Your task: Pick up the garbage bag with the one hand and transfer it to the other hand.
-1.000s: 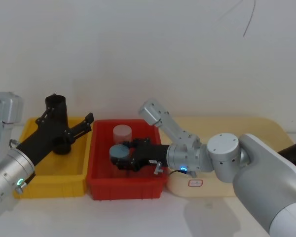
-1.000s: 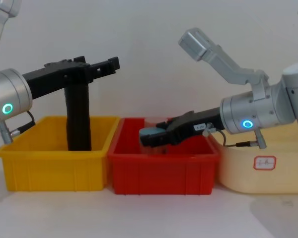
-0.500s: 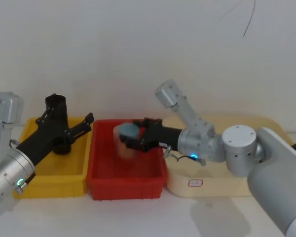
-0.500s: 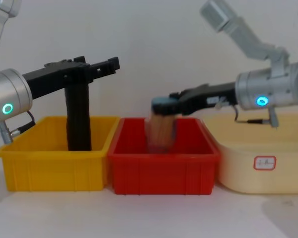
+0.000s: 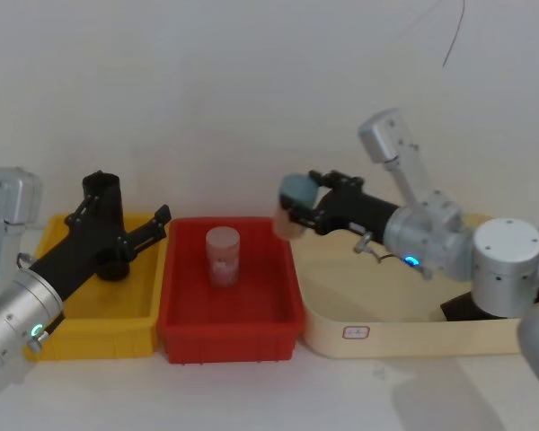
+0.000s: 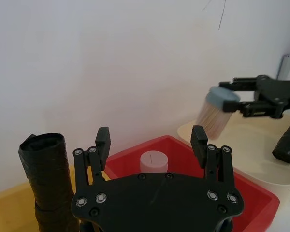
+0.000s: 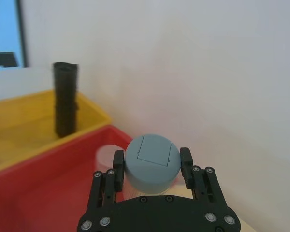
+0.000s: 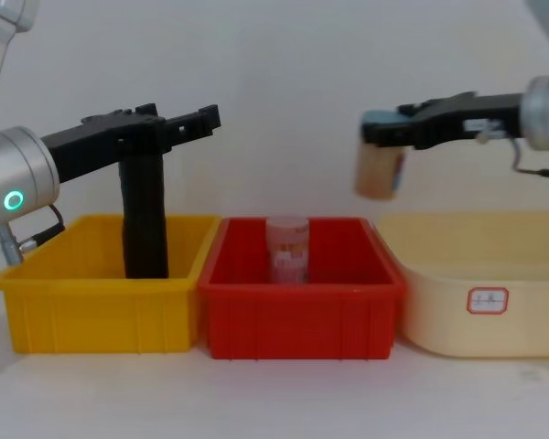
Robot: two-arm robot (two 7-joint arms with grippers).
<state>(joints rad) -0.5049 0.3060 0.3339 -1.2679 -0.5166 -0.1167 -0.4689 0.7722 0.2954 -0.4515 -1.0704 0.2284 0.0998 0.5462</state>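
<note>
The garbage bag [image 5: 461, 308] lies in the cream tray [image 5: 377, 339], partly hidden behind my right arm; in the left wrist view the garbage bag [image 6: 287, 145] is at the edge. My left gripper [image 5: 148, 229] [image 8: 197, 121] is open over the yellow bin, beside a tall black roll [image 5: 103, 224] that stands outside its fingers [image 6: 103, 137]. My right gripper [image 5: 298, 202] [image 8: 384, 130] is shut on a grey-lidded jar [image 7: 150, 159], held in the air above the red bin's right edge.
A yellow bin [image 8: 101, 311], a red bin [image 8: 297, 315] and the cream tray [image 8: 480, 274] stand side by side. A pale capped jar [image 5: 222, 256] stands upright in the red bin. A white wall is close behind.
My right gripper lifted the grey-lidded jar out of the red bin and carried it up and to the right. The left arm and the tall black roll have not moved.
</note>
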